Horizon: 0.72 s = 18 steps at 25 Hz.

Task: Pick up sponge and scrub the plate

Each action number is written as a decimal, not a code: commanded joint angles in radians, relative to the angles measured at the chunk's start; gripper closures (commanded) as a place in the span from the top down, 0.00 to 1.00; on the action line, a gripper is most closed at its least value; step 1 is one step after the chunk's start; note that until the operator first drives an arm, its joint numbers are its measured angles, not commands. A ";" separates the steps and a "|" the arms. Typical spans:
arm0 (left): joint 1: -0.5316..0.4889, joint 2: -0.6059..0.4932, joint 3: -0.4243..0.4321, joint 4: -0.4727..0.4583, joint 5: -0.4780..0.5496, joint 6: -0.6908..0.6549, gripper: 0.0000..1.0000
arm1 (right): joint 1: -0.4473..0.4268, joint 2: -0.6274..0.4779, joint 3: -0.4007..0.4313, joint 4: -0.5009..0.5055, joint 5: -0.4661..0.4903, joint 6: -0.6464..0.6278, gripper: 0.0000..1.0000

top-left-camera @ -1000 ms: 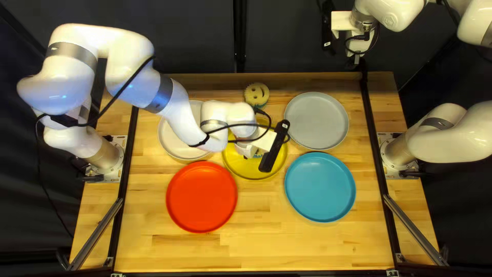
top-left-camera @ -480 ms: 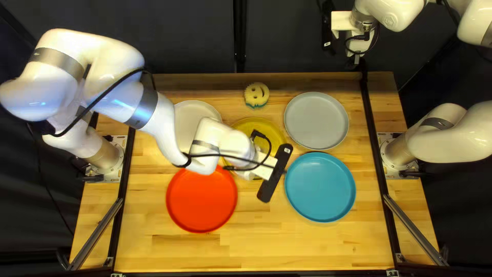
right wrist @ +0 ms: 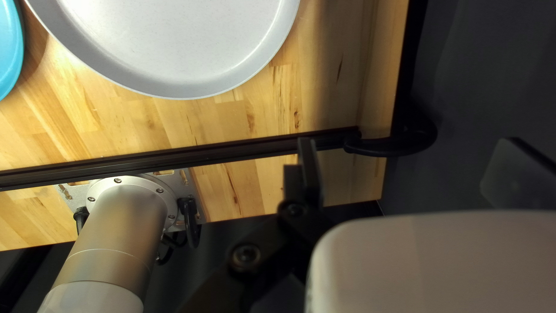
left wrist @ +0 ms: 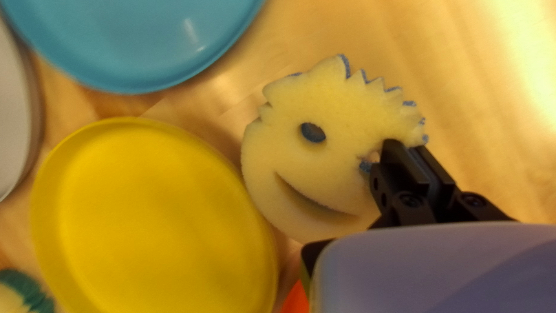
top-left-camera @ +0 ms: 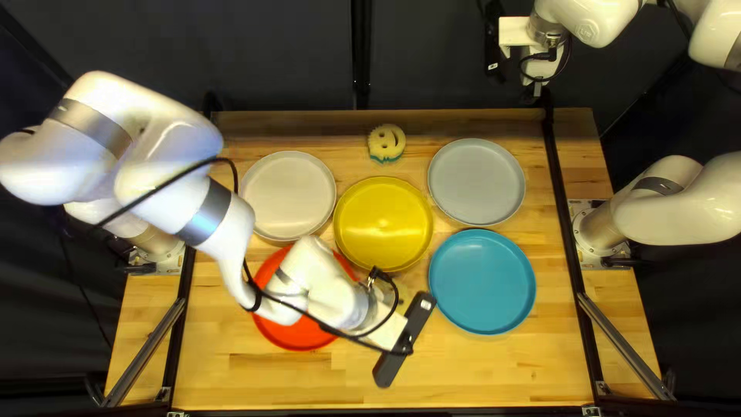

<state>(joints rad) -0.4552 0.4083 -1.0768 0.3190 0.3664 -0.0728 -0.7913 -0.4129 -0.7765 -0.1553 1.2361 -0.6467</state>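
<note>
Here: wooden table (top-left-camera: 478,371) | dark curtain (top-left-camera: 255,54) behind | left hand (top-left-camera: 378,313) pressed together | right hand (top-left-camera: 532,94) spread

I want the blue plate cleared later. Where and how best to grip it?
Probably pinch the blue plate by its rim facing the near edge of the table, from above: it lies flat with a raised rim, and no plate adjoins there.

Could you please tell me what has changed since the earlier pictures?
My left gripper moved from over the yellow plate toward the table's near edge, carrying a blue-edged smiley sponge off the plate. No fresh grasp or release is visible. The plates, the teal-edged sponge and my right arm stayed put.
</note>
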 commanded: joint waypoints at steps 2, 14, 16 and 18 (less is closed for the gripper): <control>0.029 -0.034 0.045 -0.074 -0.025 0.100 1.00 | 0.000 0.000 0.000 0.000 0.000 0.000 1.00; 0.301 -0.515 0.397 -0.206 0.169 0.353 1.00 | 0.000 0.000 0.000 0.000 0.000 0.000 1.00; 0.380 -0.624 0.449 -0.239 0.239 0.426 1.00 | 0.000 0.000 0.000 0.000 0.000 0.000 1.00; 0.427 -0.684 0.466 -0.252 0.297 0.463 1.00 | 0.000 0.000 0.000 0.000 0.000 0.000 1.00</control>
<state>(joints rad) -0.1147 -0.1685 -0.6649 0.1110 0.5678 0.3090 -0.7913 -0.4129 -0.7765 -0.1553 1.2361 -0.6467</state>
